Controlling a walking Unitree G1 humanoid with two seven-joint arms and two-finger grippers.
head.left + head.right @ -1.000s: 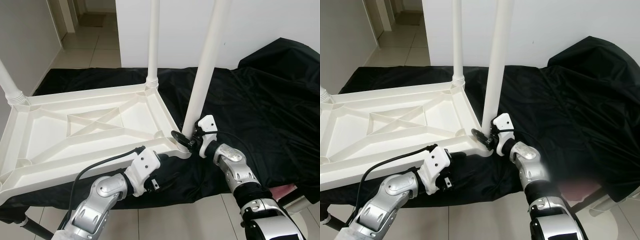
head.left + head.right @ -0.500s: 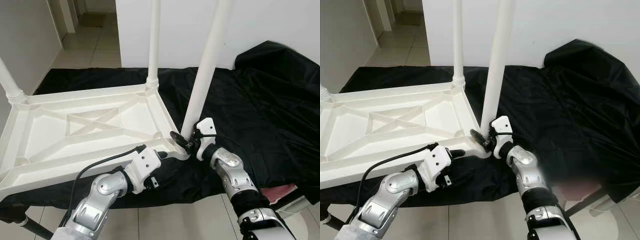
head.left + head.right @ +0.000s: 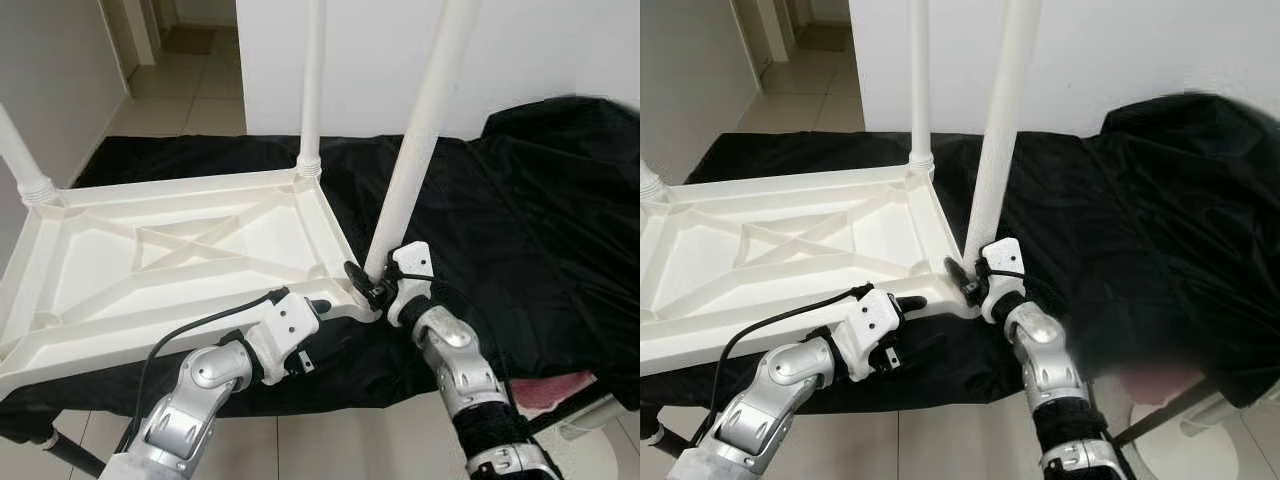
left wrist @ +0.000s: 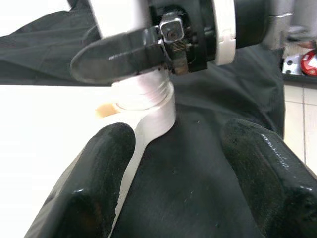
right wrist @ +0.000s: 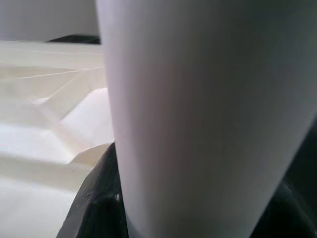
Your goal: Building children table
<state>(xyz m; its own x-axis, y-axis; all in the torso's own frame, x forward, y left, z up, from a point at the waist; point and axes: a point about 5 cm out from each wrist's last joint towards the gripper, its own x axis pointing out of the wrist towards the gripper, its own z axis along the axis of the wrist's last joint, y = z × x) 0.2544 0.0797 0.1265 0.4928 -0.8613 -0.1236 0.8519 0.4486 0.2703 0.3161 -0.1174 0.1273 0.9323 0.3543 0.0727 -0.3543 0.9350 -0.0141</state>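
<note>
Lower centre, the right gripper (image 3: 372, 290) stays clamped on the leg (image 3: 412, 178), now tilted more, probably seating; the left gripper (image 3: 318, 306) gapes.

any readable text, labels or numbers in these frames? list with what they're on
None readable.
Tabletop: plain white plastic, no print.
Leg in the right pincer: plain white, no label.
Left pincer: no marking legible.
Black cloth: no print.
Red object in the left wrist view: too blurred to tell if it carries any mark.
</note>
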